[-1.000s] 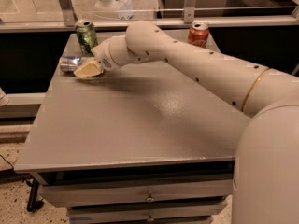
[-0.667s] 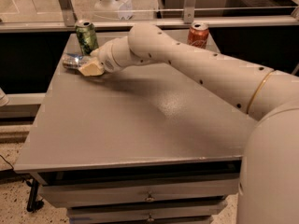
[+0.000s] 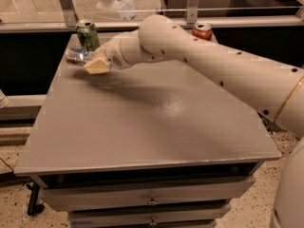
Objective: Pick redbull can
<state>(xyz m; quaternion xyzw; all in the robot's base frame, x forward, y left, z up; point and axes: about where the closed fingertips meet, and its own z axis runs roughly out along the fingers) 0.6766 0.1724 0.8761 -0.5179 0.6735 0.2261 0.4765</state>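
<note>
Grey table [image 3: 156, 118], far-left corner, gripper [image 3: 89, 61] clamped on sideways redbull can [image 3: 72, 56], beside green can [image 3: 88, 35].

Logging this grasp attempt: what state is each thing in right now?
Redbull can: on its side, at the gripper.
Green can: upright.
Red can: upright.
Gripper: at the redbull can, over the table's back left.
Drawers: shut.

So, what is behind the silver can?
A green can stands upright just behind the silver can. The gripper, at the table's back left, covers its right end.
</note>
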